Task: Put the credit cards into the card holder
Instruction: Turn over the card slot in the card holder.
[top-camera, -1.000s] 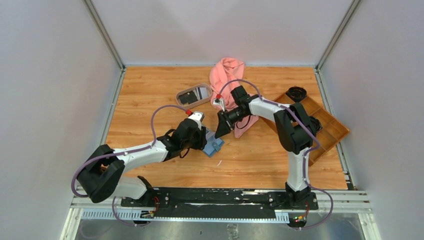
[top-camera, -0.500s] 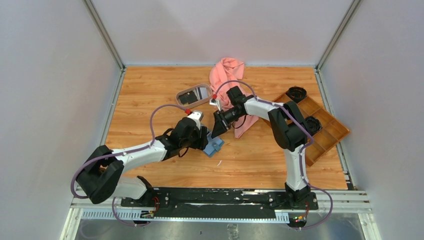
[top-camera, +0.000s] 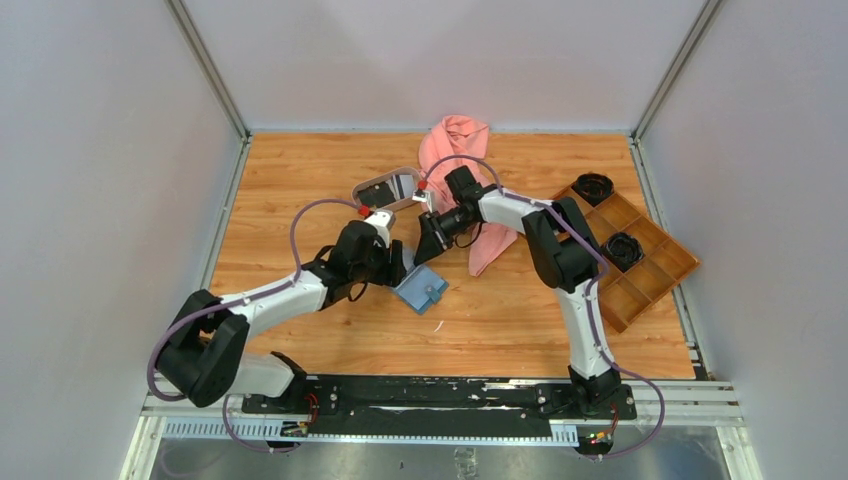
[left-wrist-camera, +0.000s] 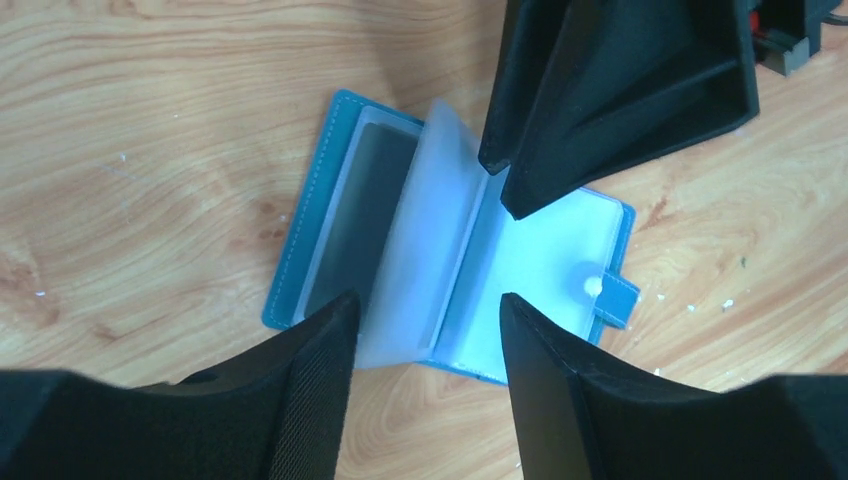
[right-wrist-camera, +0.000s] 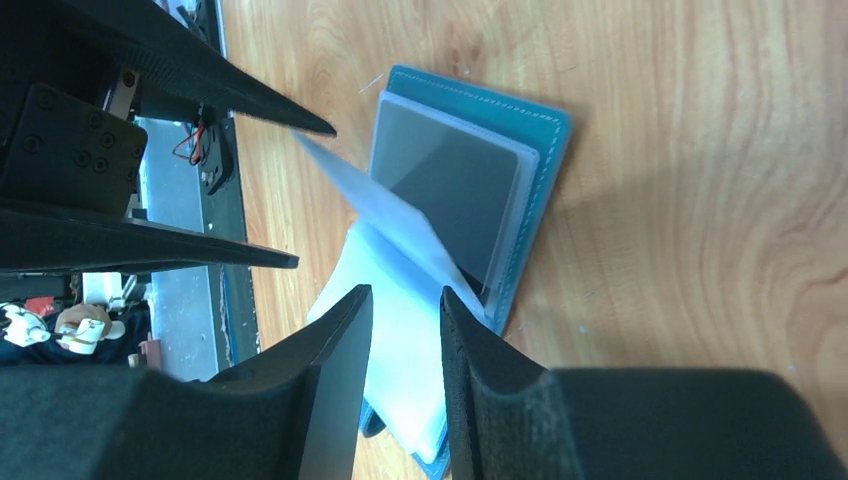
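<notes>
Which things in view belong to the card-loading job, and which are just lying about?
Job:
- card holder, lying open on the table
- dark card already in one sleeve
- more cards in the oval tray

Lying about:
- pink cloth
- wooden compartment tray
- two black round items in it

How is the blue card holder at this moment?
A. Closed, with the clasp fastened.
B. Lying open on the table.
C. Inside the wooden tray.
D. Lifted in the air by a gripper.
B: the card holder lies open on the table, clear sleeves fanned up, clasp loose.
</notes>
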